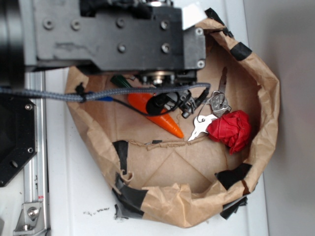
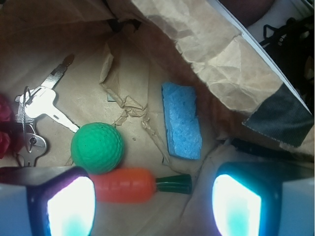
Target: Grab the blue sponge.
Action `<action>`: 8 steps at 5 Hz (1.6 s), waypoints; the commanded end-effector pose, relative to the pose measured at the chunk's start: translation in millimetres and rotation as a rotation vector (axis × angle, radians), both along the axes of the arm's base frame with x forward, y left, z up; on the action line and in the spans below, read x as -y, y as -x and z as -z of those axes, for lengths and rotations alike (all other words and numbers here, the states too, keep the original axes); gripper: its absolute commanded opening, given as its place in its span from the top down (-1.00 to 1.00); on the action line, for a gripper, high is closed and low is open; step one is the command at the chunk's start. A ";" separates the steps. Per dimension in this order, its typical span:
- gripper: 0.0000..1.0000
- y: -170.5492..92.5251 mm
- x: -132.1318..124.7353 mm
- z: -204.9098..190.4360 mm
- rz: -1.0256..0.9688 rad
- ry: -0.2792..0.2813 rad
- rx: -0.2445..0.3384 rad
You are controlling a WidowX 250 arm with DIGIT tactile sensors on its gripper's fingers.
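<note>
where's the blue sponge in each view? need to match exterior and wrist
Exterior: not visible as a sponge; the arm covers that part of the paper bag.
Wrist: blue sponge right of centre on the bag floor, lying apart from the green ball.
Shared landmark: the orange carrot, plus the keys.

A: What sits in the brown paper bag (image 1: 256, 88)?

B: An orange carrot (image 1: 162, 118) lies near its middle, partly under the robot arm (image 1: 123, 34). A bunch of keys (image 1: 211, 110) touches a crumpled red cloth (image 1: 231, 130) (on the bag's right side).

A: And the bag itself?

B: Black tape (image 1: 128, 196) patches its rim.
</note>
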State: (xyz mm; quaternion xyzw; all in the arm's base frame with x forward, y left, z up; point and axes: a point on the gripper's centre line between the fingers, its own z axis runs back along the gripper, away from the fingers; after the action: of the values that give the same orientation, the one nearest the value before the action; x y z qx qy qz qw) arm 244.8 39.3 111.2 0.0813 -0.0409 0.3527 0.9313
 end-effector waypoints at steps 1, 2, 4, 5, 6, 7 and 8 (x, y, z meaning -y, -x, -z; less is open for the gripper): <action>-1.00 -16.3 -25.5 19.1 -0.312 -0.054 0.174; -1.00 -6.3 -27.8 21.7 -0.427 -0.118 0.176; -1.00 23.9 -43.5 17.9 -0.542 -0.106 0.199; -1.00 22.7 -42.7 30.7 -0.501 -0.093 0.167; -1.00 17.2 -41.7 44.5 -0.414 -0.099 0.137; -1.00 12.7 -44.0 61.3 -0.367 -0.086 0.108; -1.00 10.7 -41.8 71.0 -0.350 -0.102 0.110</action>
State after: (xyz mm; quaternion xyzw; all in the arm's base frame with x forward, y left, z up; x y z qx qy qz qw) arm 239.0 73.3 35.8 0.1189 -0.0863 0.4988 0.8542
